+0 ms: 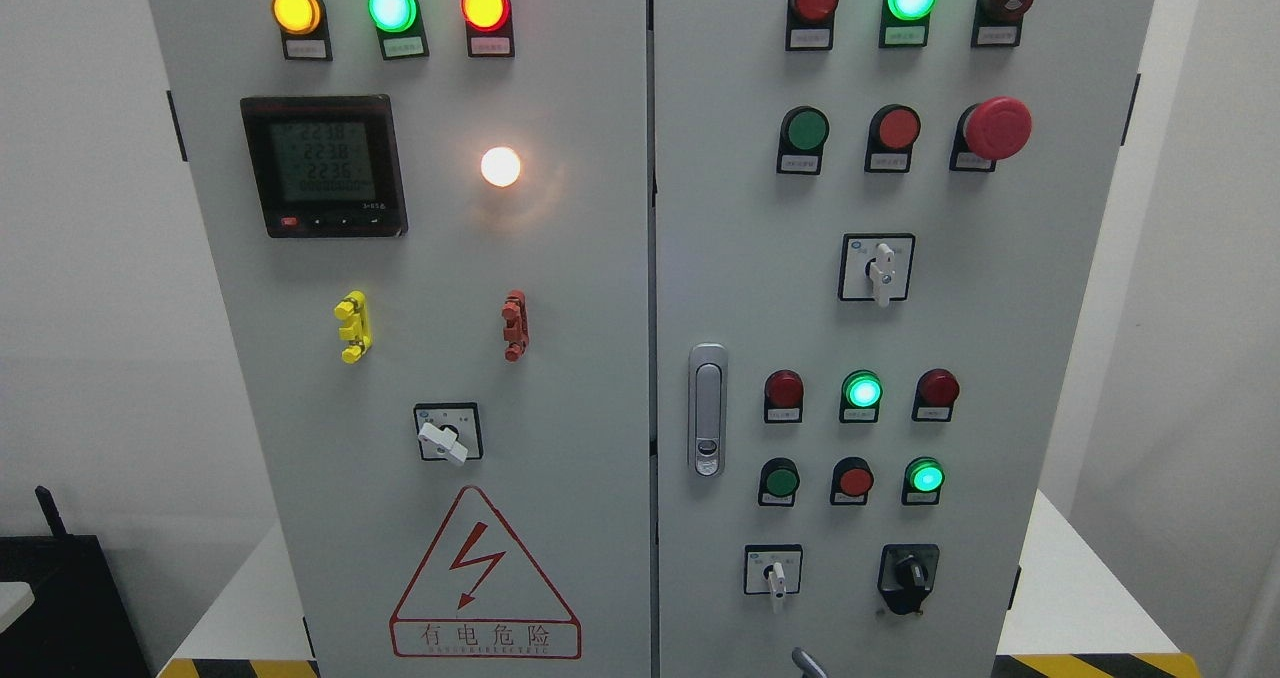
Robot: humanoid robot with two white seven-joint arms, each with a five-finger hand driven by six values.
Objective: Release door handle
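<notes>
A small grey tip (808, 661) at the bottom edge may belong to a hand; hand state cannot be told. Beyond it, the handle (707, 410) sits flush and upright on the right door (740, 258), beside the seam, untouched. Risk: an arm retreating close could brush the selector (775, 578) or nearby buttons.

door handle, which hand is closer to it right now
Probably right, unsure. A small grey tip, perhaps the right hand, shows at the bottom edge, below and slightly right of the door handle, not touching it. The left hand is out of view.
</notes>
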